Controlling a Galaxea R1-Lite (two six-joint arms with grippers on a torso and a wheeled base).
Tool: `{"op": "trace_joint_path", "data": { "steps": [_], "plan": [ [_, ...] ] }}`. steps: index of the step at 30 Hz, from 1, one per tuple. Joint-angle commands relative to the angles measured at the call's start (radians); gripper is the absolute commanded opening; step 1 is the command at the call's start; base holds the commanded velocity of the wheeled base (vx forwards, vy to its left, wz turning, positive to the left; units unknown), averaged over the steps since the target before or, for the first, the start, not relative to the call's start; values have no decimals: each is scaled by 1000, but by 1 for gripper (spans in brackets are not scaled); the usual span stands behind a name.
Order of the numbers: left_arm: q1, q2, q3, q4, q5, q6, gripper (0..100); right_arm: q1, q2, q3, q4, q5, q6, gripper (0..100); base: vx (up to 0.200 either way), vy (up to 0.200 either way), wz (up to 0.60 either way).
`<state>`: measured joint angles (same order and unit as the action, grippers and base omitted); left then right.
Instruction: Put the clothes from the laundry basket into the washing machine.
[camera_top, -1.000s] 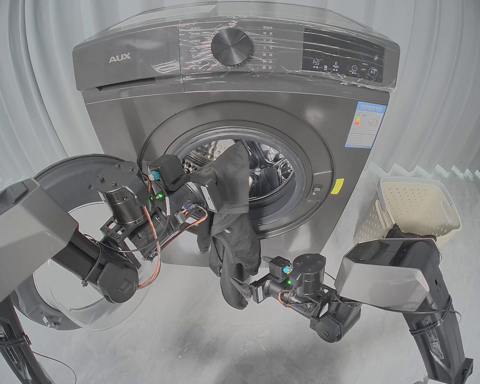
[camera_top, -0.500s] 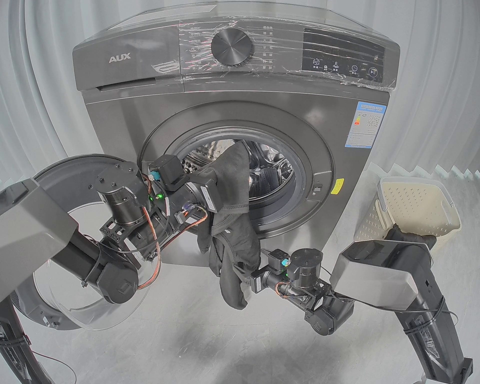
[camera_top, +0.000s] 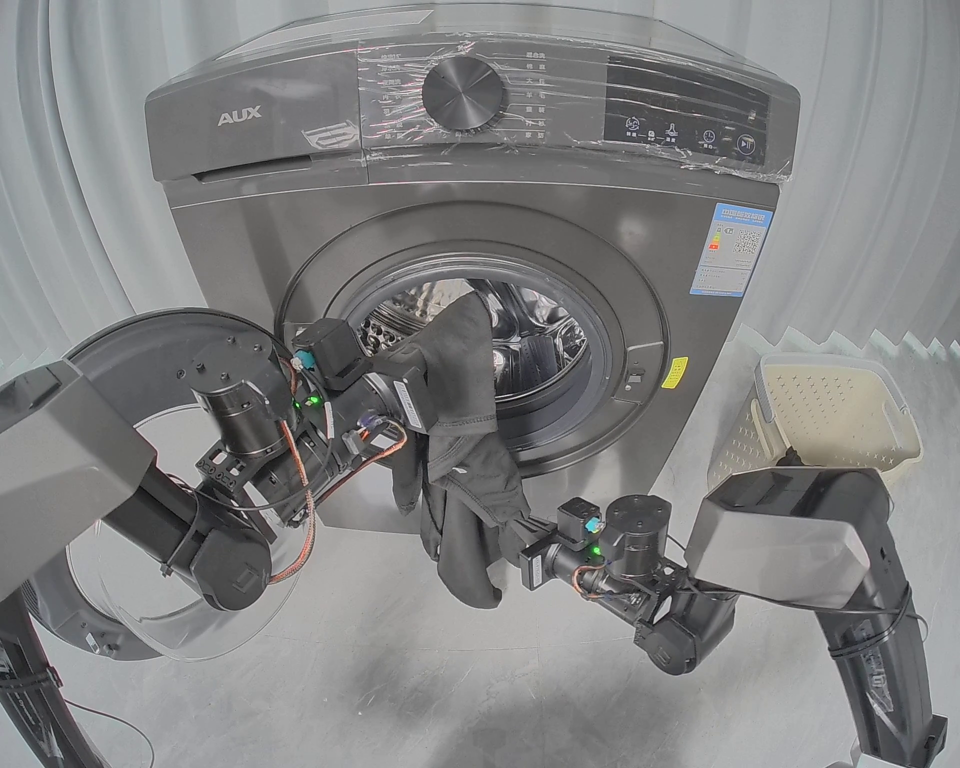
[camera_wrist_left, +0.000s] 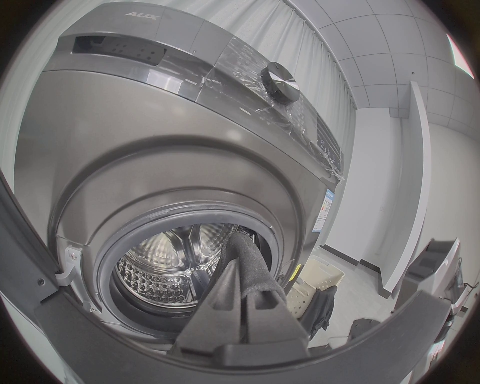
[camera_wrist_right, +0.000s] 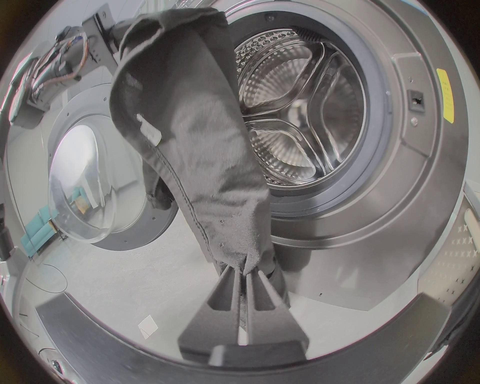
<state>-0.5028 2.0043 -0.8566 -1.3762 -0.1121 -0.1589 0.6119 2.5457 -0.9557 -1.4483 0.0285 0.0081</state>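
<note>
A black garment hangs in front of the washing machine's open drum. My left gripper is shut on its upper part at the left side of the drum mouth; from the left wrist the cloth drapes over the closed fingers. My right gripper is shut on a lower fold below the door opening; the right wrist view has the garment pinched between its fingers. The cream laundry basket stands upright on the floor at the right, with dark clothing in it.
The round door stands swung open at the left, behind my left arm. The grey floor in front of the machine is bare. White curtains hang behind the machine on both sides.
My right gripper closed on the garment's lower fold and pulled it right and slightly up. My left gripper shifted a little left and down with the upper part.
</note>
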Motion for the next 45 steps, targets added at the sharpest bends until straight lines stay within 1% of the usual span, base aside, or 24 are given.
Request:
{"op": "trace_joint_path", "data": {
  "steps": [1,3,5,9,12,14,15,16,17,18,19,20,22,25,26,27,28,31,32,34,37,40,43,45],
  "plan": [
    [21,1,18,-1,0,-1,0,-32,-163,140,-18,8,4,0,0,0,0],
    [23,-4,28,-3,0,-1,0,-49,-196,164,-29,13,3,0,0,0,0],
    [26,-12,50,-12,0,-1,0,-69,-231,189,-32,33,3,0,0,0,0],
    [49,-21,119,-57,-4,1,0,-110,-294,241,-35,71,4,0,0,0,0],
    [50,-27,182,-109,-8,1,0,-141,-346,279,-69,85,6,0,0,0,0],
    [56,-28,229,-155,-11,1,0,-155,-394,313,-84,96,16,0,0,0,0],
    [61,-33,249,-172,-11,7,0,-159,-417,327,-87,99,21,0,0,0,0],
    [61,-33,249,-172,-11,7,0,-164,-446,344,-89,100,30,0,0,0,0],
    [67,-65,304,-178,-11,18,0,-164,-466,354,-90,97,39,0,0,0,0],
    [67,-71,312,-178,-11,18,0,-164,-472,357,-90,96,43,0,0,0,0],
    [63,-113,350,-176,-15,15,0,-159,-504,374,-90,90,59,0,0,0,0],
    [63,-113,350,-176,-15,15,0,-159,-504,374,-90,90,59,0,0,0,0],
    [55,-200,403,-176,-23,13,0,-144,-568,416,-90,83,73,0,0,0,0],
    [55,-266,458,-176,-58,15,0,-109,-625,442,-90,56,79,0,0,0,0],
    [55,-266,458,-176,-58,15,0,-109,-625,442,-90,56,79,0,0,0,0],
    [56,-308,507,-176,-93,13,0,-95,-656,445,-90,41,99,0,0,0,0],
    [56,-320,519,-176,-100,12,0,-93,-665,445,-90,34,113,0,0,0,0],
    [56,-320,519,-176,-100,12,0,-93,-665,445,-90,34,113,0,0,0,0],
    [69,-329,521,-176,-106,19,0,-93,-700,446,-90,22,181,0,0,0,0],
    [84,-326,502,-176,-109,6,0,-104,-693,446,-90,27,182,0,0,0,0],
    [112,-317,484,-176,-109,-1,0,-100,-691,460,-92,24,181,0,0,0,0],
    [133,-314,441,-176,-101,-8,0,-93,-693,477,-92,10,182,0,0,0,0],
    [156,-323,439,-176,-100,-34,0,-101,-705,483,-92,-1,182,0,0,0,0],
    [165,-320,444,-176,-101,-45,0,-106,-713,473,-92,-1,184,0,0,0,0]
  ]
}}
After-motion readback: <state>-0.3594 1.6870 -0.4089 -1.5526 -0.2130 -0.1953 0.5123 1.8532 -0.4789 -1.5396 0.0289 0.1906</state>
